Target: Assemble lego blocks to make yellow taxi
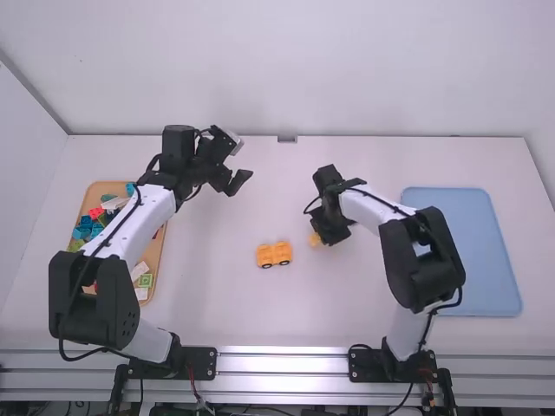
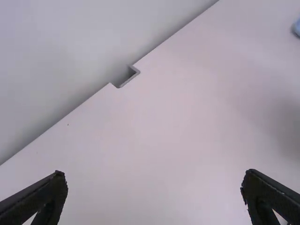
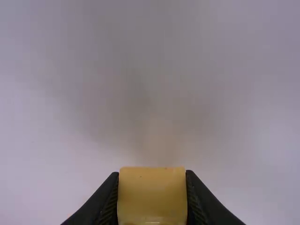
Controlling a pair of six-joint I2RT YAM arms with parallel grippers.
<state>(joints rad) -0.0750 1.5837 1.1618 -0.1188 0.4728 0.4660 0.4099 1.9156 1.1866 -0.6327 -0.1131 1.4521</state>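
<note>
The orange-yellow taxi body with dark wheels [image 1: 274,254] stands on the table between the arms in the high view. To its right, my right gripper [image 1: 319,236] is low over the table with a yellow block [image 1: 316,240] at its tips. In the right wrist view, the right gripper [image 3: 152,199] is shut on that yellow block [image 3: 152,194], a finger against each side. My left gripper [image 1: 241,173] is up over the table's back left part, away from the taxi body; in the left wrist view the left gripper [image 2: 154,183] stands wide open, nothing between its fingers.
A wooden tray [image 1: 156,251] of mixed coloured blocks lies at the left, partly behind the left arm. A blue tray [image 1: 468,251] lies at the right. The table's back edge has a small notch [image 1: 287,139], with a wall behind it.
</note>
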